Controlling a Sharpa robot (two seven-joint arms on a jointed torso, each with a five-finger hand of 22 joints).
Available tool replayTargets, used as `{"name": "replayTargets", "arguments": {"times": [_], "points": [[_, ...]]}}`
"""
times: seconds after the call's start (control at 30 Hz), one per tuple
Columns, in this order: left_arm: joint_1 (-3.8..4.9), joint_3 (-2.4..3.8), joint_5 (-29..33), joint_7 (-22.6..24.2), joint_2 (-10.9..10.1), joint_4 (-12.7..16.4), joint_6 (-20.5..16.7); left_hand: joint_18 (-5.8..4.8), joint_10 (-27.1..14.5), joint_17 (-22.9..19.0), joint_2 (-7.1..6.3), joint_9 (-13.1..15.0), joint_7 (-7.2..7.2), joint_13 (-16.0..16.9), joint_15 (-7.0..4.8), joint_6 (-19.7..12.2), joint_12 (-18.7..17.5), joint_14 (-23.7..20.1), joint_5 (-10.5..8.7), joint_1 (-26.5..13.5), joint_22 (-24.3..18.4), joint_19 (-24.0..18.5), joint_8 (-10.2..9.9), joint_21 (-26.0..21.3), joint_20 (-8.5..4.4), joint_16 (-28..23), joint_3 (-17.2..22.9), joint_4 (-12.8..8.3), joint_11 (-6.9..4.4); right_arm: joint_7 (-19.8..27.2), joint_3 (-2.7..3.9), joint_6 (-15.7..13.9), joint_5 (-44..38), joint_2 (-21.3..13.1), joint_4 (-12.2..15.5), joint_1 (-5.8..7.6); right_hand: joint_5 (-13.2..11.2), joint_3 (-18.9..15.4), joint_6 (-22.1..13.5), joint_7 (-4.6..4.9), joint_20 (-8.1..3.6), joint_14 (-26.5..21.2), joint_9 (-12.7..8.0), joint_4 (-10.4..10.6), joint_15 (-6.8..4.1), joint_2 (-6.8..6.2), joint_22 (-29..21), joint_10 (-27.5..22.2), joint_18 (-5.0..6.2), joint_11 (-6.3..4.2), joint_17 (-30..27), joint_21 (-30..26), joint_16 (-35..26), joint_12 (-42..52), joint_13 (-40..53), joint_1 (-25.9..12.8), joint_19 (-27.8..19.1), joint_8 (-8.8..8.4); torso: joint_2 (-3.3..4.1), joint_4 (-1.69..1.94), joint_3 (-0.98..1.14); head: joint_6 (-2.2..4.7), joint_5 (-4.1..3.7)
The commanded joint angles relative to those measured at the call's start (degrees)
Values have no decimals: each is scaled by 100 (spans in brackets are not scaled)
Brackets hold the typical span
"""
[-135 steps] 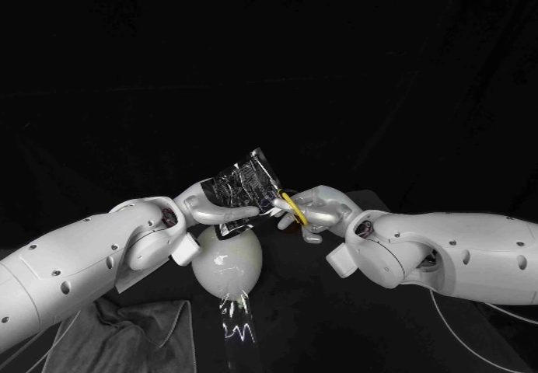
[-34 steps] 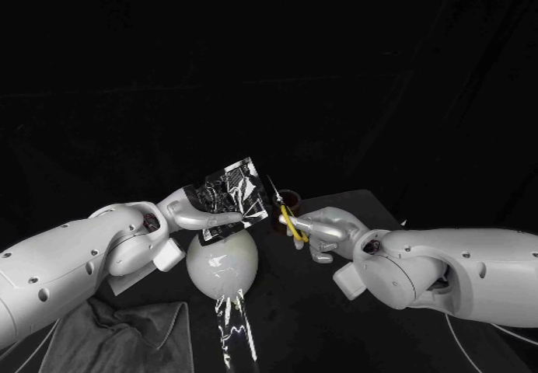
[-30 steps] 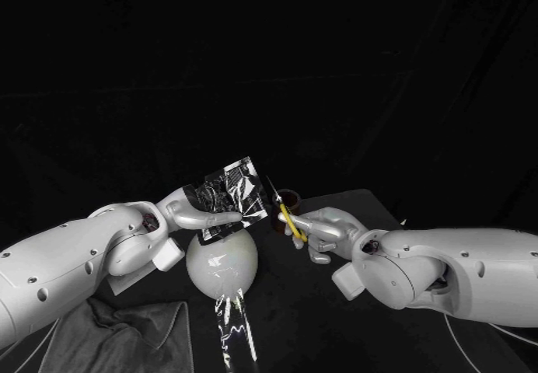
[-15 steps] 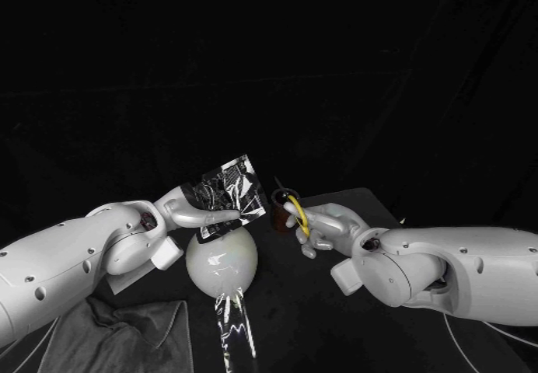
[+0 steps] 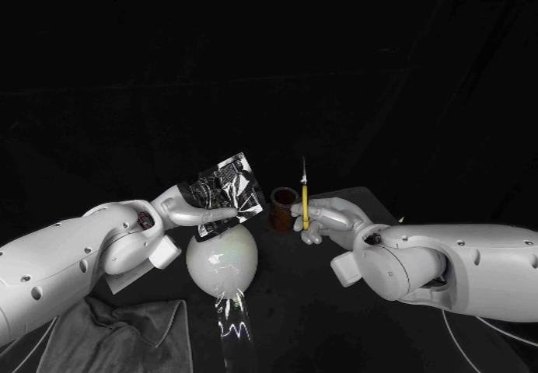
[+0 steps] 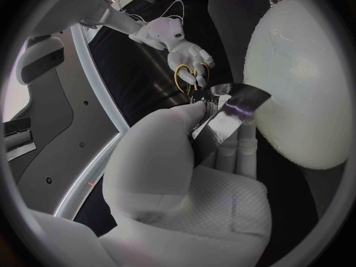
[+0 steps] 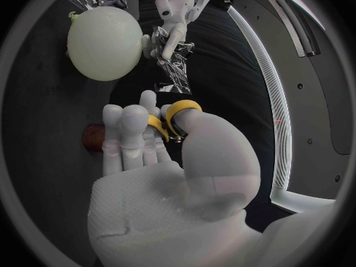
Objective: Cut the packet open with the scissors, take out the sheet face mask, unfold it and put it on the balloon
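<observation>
My left hand (image 5: pixel 188 207) pinches the shiny silver packet (image 5: pixel 225 187) by its lower edge and holds it tilted above the pale balloon (image 5: pixel 222 259). To its right, clear of the packet, my right hand (image 5: pixel 326 218) grips the yellow-handled scissors (image 5: pixel 304 203) with the thin blades pointing up. The left wrist view has the packet (image 6: pixel 226 109) against my own fingers, the balloon (image 6: pixel 304 83) beside it and the right hand (image 6: pixel 186 54) beyond. In the right wrist view the yellow scissor loops (image 7: pixel 175 115) ring my fingers, with the packet (image 7: pixel 172 71) and balloon (image 7: pixel 104 41) ahead.
A small brown cup (image 5: pixel 281 210) stands on the black table between the hands. A crumpled grey cloth (image 5: pixel 112 326) lies at the front left. A clear plastic strip (image 5: pixel 235 326) trails from the balloon's base toward the front edge.
My right hand has drawn the scissors away from the packet's edge to the right and turned the blades upright. The left hand keeps the packet, shifted slightly left.
</observation>
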Motion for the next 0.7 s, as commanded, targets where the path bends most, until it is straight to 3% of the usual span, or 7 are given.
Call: {"name": "replayTargets", "arguments": {"times": [0.03,0.13,0.43,0.47,0.53,0.63,0.7], "points": [[5,6,93,43,11,3,-39,84,14,-4,77,687,25,6,-28,-2,-8,-22,19,-1,5,-46,9,39,6,-20,-6,-43,8,450,4,434,335,10,-14,-1,-328,4071,-398,192,203,-213,-107,-1932,177,127,58,-442,74,181,-358,374,-260,-516,-534,549,-357,5,-1,1,0,-4,-9],[5,6,97,44,13,-3,-48,84,13,-5,76,688,26,6,-27,-3,-8,-22,19,-3,6,-48,9,41,7,-20,-8,-43,9,478,4,520,391,15,-44,-1,-2818,3151,-459,378,339,-114,-283,-1673,298,513,-189,-484,84,328,-202,246,-97,-747,-799,590,-107,-198,1,-1,0,-8,-10],[5,6,101,42,12,-10,-62,84,13,-5,76,688,26,6,-27,-3,-8,-22,19,-3,6,-48,9,41,7,-20,-8,-43,9,486,4,131,529,19,-103,0,-2738,1596,363,25,231,1260,-630,-1554,89,220,-249,1088,-129,-34,2812,721,2131,1127,490,354,1113,-252,3,-5,0,-5,-22],[5,6,101,41,11,-10,-65,84,13,-5,76,688,26,6,-27,-3,-8,-22,19,-3,6,-48,9,41,7,-20,-8,-43,9,464,4,-2,509,17,-115,0,-2754,1016,998,-236,220,1372,-415,-1531,15,-256,-230,1858,-167,-205,3158,798,2348,4422,3039,80,1270,209,5,-3,-1,-4,-25],[5,6,102,41,11,-12,-68,84,13,-5,76,688,26,6,-27,-3,-8,-22,19,-3,6,-48,9,41,7,-20,-8,-43,9,412,4,-136,439,13,-129,0,-2840,649,1417,-505,64,1593,-11,-1501,-171,-352,-54,2042,-297,-428,3957,1175,2783,6042,4334,137,1745,783,4,-1,0,-2,-28],[5,6,102,41,10,-14,-72,83,12,-7,75,691,27,6,-26,-5,-9,-23,19,-6,9,-52,9,44,7,-20,-12,-43,11,290,4,-268,290,7,-151,0,-2879,-284,4019,-851,-282,1707,2458,-1030,-462,-446,191,2083,-417,-792,4463,1660,3022,6500,4697,-156,2326,5132,1,-1,1,1,-33],[5,6,102,41,10,-15,-73,83,12,-7,75,691,27,6,-26,-5,-9,-23,19,-6,9,-52,9,44,7,-20,-12,-43,11,146,4,-211,132,1,-171,1,-2858,-404,4489,-917,-306,1707,2665,-908,-510,-371,365,2083,-505,-784,4463,1945,3022,6500,4697,-157,2557,5693,0,0,1,-1,-35]]}}
